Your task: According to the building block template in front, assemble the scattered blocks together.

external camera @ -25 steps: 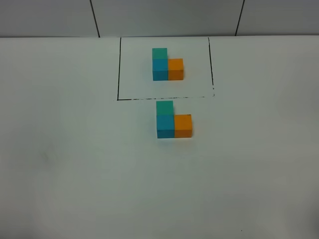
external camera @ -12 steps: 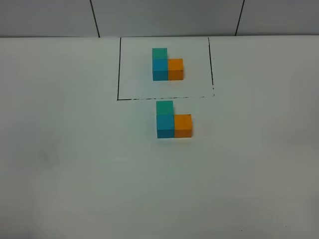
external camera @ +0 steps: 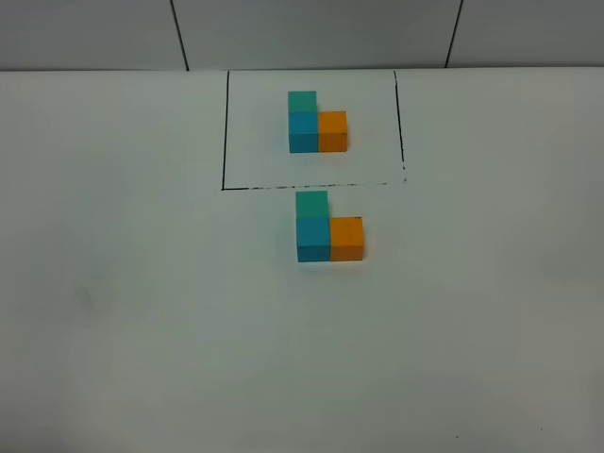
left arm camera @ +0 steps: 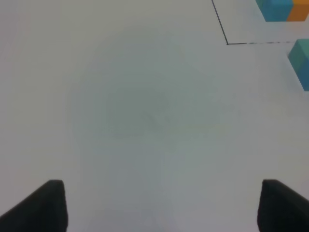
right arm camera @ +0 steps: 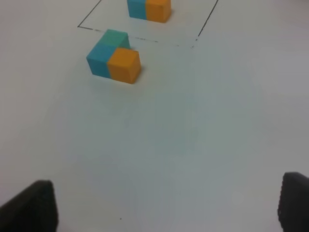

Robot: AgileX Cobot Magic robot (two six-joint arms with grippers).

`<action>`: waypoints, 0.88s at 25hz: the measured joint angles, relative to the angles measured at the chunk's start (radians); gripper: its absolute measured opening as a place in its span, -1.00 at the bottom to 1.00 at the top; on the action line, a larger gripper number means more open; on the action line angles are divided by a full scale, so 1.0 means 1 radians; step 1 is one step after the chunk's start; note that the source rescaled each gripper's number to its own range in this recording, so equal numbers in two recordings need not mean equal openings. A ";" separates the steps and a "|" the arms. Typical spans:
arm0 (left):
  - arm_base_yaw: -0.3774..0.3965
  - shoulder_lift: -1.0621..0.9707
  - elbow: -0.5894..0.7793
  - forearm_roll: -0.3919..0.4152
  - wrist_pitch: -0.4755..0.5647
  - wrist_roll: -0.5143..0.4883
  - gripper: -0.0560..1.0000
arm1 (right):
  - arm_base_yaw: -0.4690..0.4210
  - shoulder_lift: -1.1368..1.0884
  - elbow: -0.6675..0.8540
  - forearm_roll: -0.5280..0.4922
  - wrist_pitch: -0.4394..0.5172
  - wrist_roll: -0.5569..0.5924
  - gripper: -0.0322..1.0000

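The building block template [external camera: 316,123] stands at the back of the table inside a thin black rectangle [external camera: 225,132]: teal behind blue, orange to the right of blue. Just in front of that frame the scattered blocks touch in the same L: teal cube [external camera: 311,204], blue cube [external camera: 312,238], orange cube [external camera: 346,238]. The right wrist view shows them as teal [right arm camera: 116,37], blue [right arm camera: 99,59] and orange [right arm camera: 124,64], well ahead of my right gripper [right arm camera: 163,205], which is open and empty. My left gripper [left arm camera: 164,208] is open over bare table, with the teal cube [left arm camera: 301,48] at the picture's edge.
White tabletop [external camera: 142,311] lies all around the two clusters. A grey panelled wall [external camera: 311,33] rises behind the table's back edge. Neither arm shows in the exterior high view.
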 joint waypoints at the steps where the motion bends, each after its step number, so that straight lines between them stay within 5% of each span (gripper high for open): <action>1: 0.000 0.000 0.000 0.000 0.000 0.000 0.64 | 0.000 0.000 0.000 0.000 0.000 0.001 0.65; 22: 0.000 0.000 0.000 0.000 0.000 0.000 0.64 | 0.000 0.000 0.000 -0.030 -0.006 0.060 0.61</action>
